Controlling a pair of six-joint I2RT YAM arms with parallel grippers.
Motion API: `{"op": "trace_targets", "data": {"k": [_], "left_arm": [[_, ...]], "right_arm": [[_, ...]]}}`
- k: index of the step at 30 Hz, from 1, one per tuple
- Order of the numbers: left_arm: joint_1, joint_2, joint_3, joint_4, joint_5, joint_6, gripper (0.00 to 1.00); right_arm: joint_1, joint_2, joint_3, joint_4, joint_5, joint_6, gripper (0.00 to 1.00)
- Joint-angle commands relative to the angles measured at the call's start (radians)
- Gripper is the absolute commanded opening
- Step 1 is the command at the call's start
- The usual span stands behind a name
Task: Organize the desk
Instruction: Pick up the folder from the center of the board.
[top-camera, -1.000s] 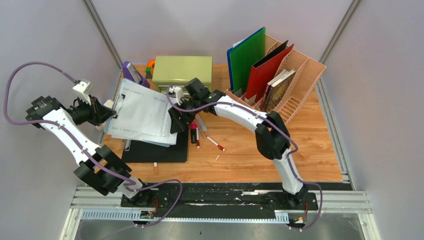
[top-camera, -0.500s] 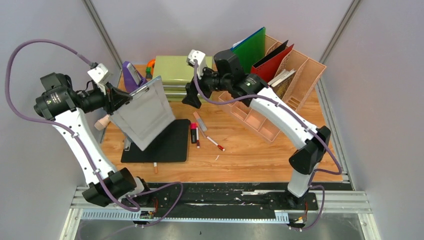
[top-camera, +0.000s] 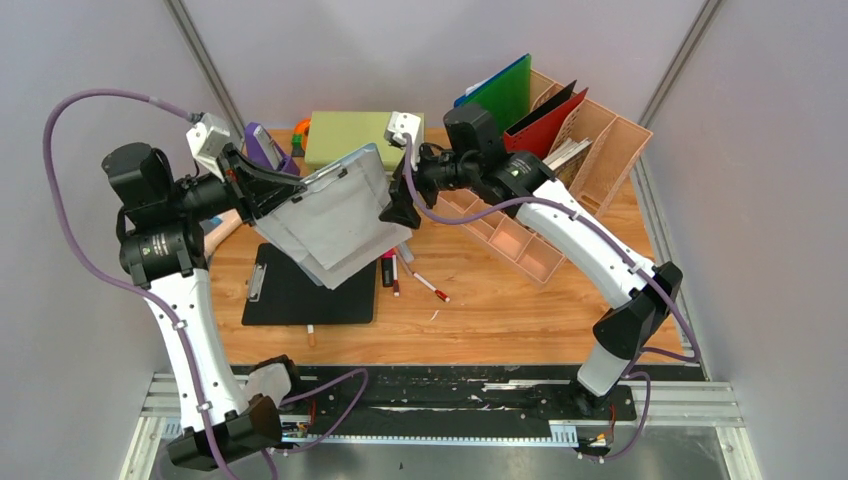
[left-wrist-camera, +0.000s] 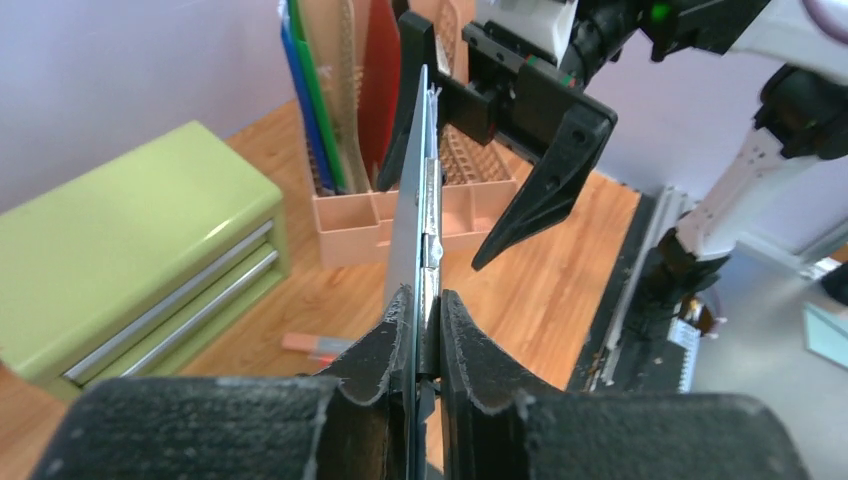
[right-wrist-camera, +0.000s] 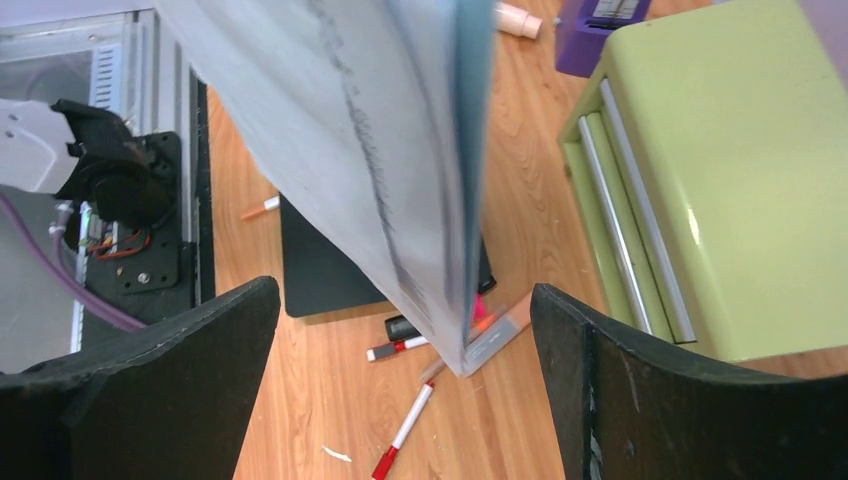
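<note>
1. Tidying is mid-flight: the left hand (left-wrist-camera: 422, 308) has its fingers pinched tight on the clip end of a grey clipboard (top-camera: 335, 215) and holds it in the air over the 10 o'clock part of the table (top-camera: 500, 310).
2. The right hand (right-wrist-camera: 400, 300) comes in from 1 o'clock with its fingers spread wide, one on each side of the board's far edge. Neither finger looks to be touching it.
3. My read is a hand-over, or a two-hand carry to the file rack (top-camera: 622, 150).
4. Next move, I'd say: the right fingers must close squarely on that thin edge before the left lets go. The board also needs to stand on edge to slide into a slot.
5. The table runs under everything, with its metal rail at 6 o'clock by the arm bases.
6. The rack stands at 1 o'clock and holds a green folder (top-camera: 495, 115), a red folder (top-camera: 545, 135) and a book (top-camera: 562, 175). Its rightmost slot shows nothing inside.
7. The green drawer chest (top-camera: 355, 135) sits at 12 o'clock with its drawers shut, so the contents are hidden.
8. Loose items left: a black clipboard (top-camera: 310, 295) at 8 o'clock and pens (top-camera: 430, 287) near the centre.
</note>
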Motion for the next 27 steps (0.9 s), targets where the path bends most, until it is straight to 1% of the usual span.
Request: {"op": "trace_targets", "data": {"k": [1,2,5,6,12,14,15,16,17,18,19,20,22,23,27], "left_arm": [[-0.035,-0.042,-0.120,0.702,0.091,-0.590,0.00],[-0.041,-0.039,-0.115,0.672,0.091,-0.564,0.00],[-0.064,-0.030,-0.089,0.482,0.079,-0.439,0.00],[-0.069,-0.028,-0.080,0.454,0.076,-0.391,0.00],[-0.115,-0.017,-0.077,0.321,0.041,-0.286,0.00],[-0.145,0.000,-0.058,0.226,0.020,-0.204,0.00],[-0.160,0.007,-0.040,0.135,-0.011,-0.123,0.00],[-0.199,0.022,-0.026,0.086,-0.032,-0.077,0.00],[-0.219,0.031,-0.003,-0.012,-0.083,0.015,0.00],[-0.261,0.043,0.004,-0.076,-0.106,0.048,0.00],[-0.278,0.049,0.006,-0.092,-0.139,0.087,0.00],[-0.305,0.055,0.004,-0.102,-0.150,0.096,0.00],[-0.326,0.060,-0.006,-0.100,-0.176,0.106,0.00],[-0.331,0.062,-0.013,-0.095,-0.179,0.105,0.00],[-0.333,0.066,-0.037,-0.051,-0.186,0.090,0.00]], "right_arm": [[0.002,-0.035,-0.002,-0.008,-0.116,-0.045,0.99],[0.001,-0.034,-0.004,-0.009,-0.126,-0.047,0.99],[0.001,-0.021,-0.004,-0.008,-0.106,-0.070,0.99],[0.001,-0.017,-0.002,-0.008,-0.097,-0.082,0.99],[0.000,-0.003,0.029,-0.015,-0.076,-0.113,0.98],[-0.001,-0.001,0.037,-0.023,-0.085,-0.120,0.97],[-0.002,0.000,0.040,-0.028,-0.100,-0.125,0.96],[-0.003,0.001,0.040,-0.036,-0.117,-0.129,0.94],[-0.003,-0.001,0.039,-0.044,-0.142,-0.132,0.93],[-0.004,-0.003,0.033,-0.052,-0.169,-0.134,0.89],[-0.005,-0.006,0.027,-0.058,-0.196,-0.133,0.83],[-0.005,-0.011,0.016,-0.063,-0.221,-0.133,0.75],[-0.005,-0.026,-0.013,-0.073,-0.258,-0.133,0.60],[-0.005,-0.037,-0.031,-0.074,-0.264,-0.136,0.54],[-0.012,-0.097,-0.112,-0.074,-0.251,-0.153,0.33]]}}
